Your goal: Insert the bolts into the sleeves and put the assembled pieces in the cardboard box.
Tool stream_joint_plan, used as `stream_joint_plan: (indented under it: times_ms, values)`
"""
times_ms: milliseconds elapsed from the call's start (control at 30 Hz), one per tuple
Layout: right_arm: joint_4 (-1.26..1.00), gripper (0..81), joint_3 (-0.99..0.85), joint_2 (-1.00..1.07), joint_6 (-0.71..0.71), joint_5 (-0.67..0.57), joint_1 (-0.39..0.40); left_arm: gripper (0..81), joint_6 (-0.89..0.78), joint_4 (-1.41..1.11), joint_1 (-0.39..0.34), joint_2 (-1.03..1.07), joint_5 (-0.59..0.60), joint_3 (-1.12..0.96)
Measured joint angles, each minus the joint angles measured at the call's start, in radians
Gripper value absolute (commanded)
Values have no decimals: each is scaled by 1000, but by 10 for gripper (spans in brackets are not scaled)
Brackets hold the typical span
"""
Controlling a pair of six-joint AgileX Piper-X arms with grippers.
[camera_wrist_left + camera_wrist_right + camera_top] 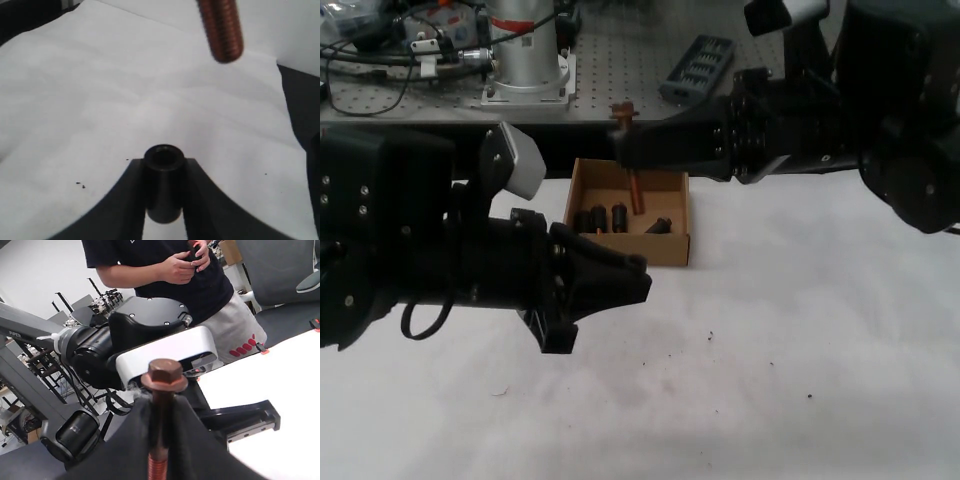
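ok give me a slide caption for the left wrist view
Left tool gripping a black sleeve, the copper bolt with its threaded end close by, not yet inserted.

Bolt (220,30) cut off at the edge, cardboard box (650,250) out of view

Copper-toned metal on the bolt (164,377): a dull sheen on the hex head, ridged thread down the shank. The sleeve (164,187) is black, smooth, faintly satin. The left end effector (164,167) and right end effector (161,415) both look like matt black plastic. The cardboard box (582,190) is plain brown and matt. The desk (800,350) wears a white, creased, matt sheet with dark flecks.
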Motion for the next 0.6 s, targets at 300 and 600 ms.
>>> stream_joint_plan:
  times_ms: [300,600]
  values:
    - [77,44,0,0,-49,0,0,6,-49,-2,0,-39,81,0]
    - [129,44,0,0,-79,0,0,6,-107,-44,0,-39,117,0]
